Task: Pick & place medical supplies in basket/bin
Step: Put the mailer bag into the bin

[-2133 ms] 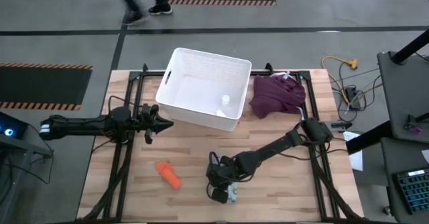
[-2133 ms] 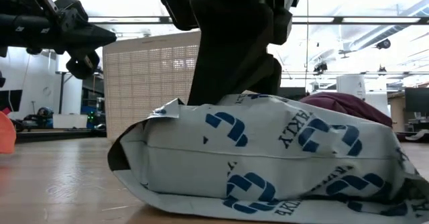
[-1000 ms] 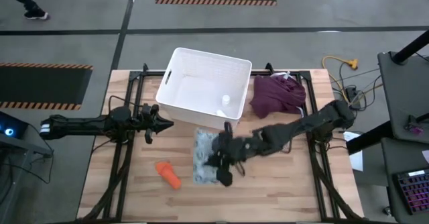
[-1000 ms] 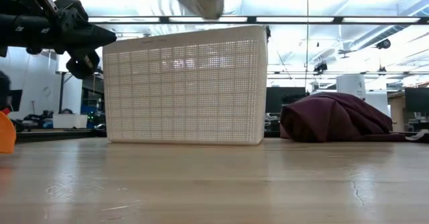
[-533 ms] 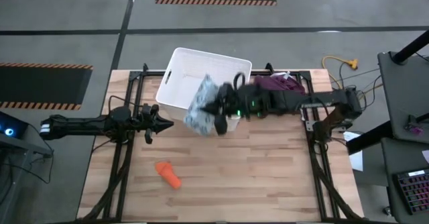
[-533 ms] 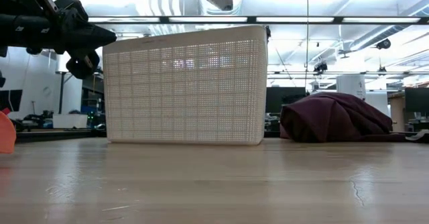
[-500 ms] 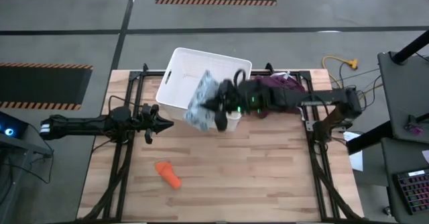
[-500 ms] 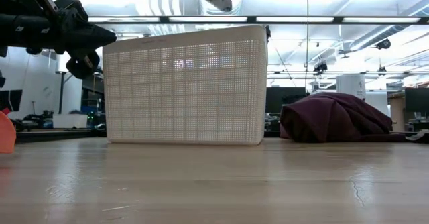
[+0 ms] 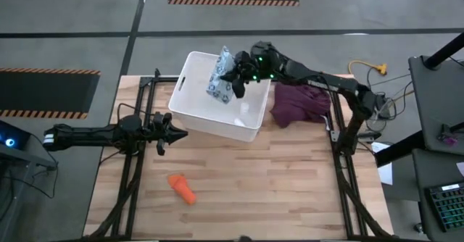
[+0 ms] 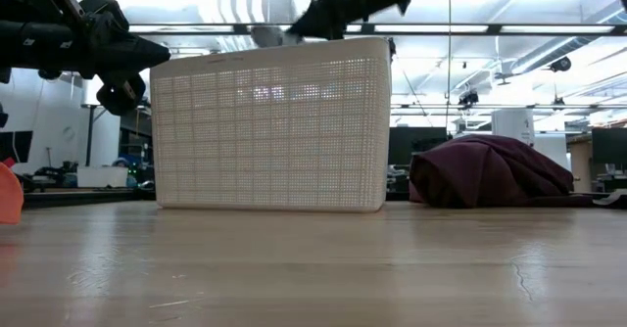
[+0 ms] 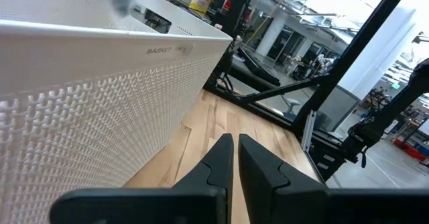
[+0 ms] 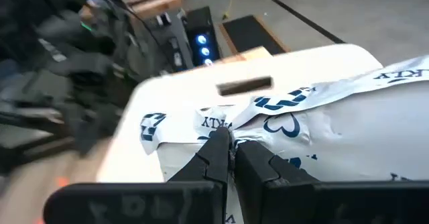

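The flat packet (image 9: 220, 74), pale with blue printed marks, hangs in the air over the white tub (image 9: 190, 104), near its far wall. My right gripper (image 9: 235, 77) is shut on it, reaching in from the table's right; the right wrist view shows the packet (image 12: 328, 137) below the tub's slot handle (image 12: 244, 85). The orange tapered piece (image 9: 183, 188) lies on its side on the wood near the left front. My left gripper (image 9: 176, 133) is shut and empty, hovering beside the tub's near left corner. Small white pieces, likely the vial and the tube, lie in the tub. My right gripper pinches a crumpled part of the packet's edge (image 12: 231, 122) between its two fingers. It comes from the table's right, slanting downward. The packet is lifted clear, spreads away from the fingertips toward the table's left and hangs above the tub's inside.
A maroon cloth heap (image 9: 299, 103) lies right of the tub, under the right arm. Black frame rails (image 9: 130, 169) run along both sides of the table. Bare wood (image 9: 275, 184) stretches across the near half. The low view shows the tub's perforated wall (image 10: 269, 121).
My right gripper, shut on the packet, has risen and swung from above the table's near middle toward the far edge, passing over the tub's near wall. The packet has travelled with it, lifted clear, and now hangs over the tub's far part.
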Motion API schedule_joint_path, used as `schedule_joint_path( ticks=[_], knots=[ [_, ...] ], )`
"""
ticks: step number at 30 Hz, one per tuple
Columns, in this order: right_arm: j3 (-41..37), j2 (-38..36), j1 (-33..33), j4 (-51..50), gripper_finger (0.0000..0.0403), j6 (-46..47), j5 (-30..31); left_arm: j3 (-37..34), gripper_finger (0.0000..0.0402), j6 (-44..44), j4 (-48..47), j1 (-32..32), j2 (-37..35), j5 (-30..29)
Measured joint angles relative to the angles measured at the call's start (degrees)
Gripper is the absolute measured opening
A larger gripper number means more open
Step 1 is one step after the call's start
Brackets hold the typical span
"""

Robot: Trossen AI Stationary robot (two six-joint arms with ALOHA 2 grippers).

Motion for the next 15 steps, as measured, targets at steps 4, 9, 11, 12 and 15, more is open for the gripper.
schedule_joint_path(
  ticks=[4,9,11,12,15],
  knots=[
    [-0.01,3.65,-1.01,4.74,0.0008,-2.10,-3.86,0.00,0.0006,0.00,-0.01,0.01,0.00,0.01],
    [0.01,7.43,-1.02,9.26,0.0008,-0.60,-6.15,0.00,0.0006,0.00,-0.01,0.01,0.00,0.01],
    [0.01,8.68,-1.10,10.04,0.0008,-0.51,-6.00,0.00,0.0006,0.00,-0.02,0.01,0.01,0.01],
    [0.07,9.23,-1.17,9.91,0.0008,-0.43,-5.82,0.00,0.0006,0.00,-0.02,0.01,0.02,0.01],
    [0.98,10.96,-1.16,9.75,0.0009,-0.30,-5.63,0.00,0.0006,0.00,-0.02,0.00,0.02,0.00]
  ],
)
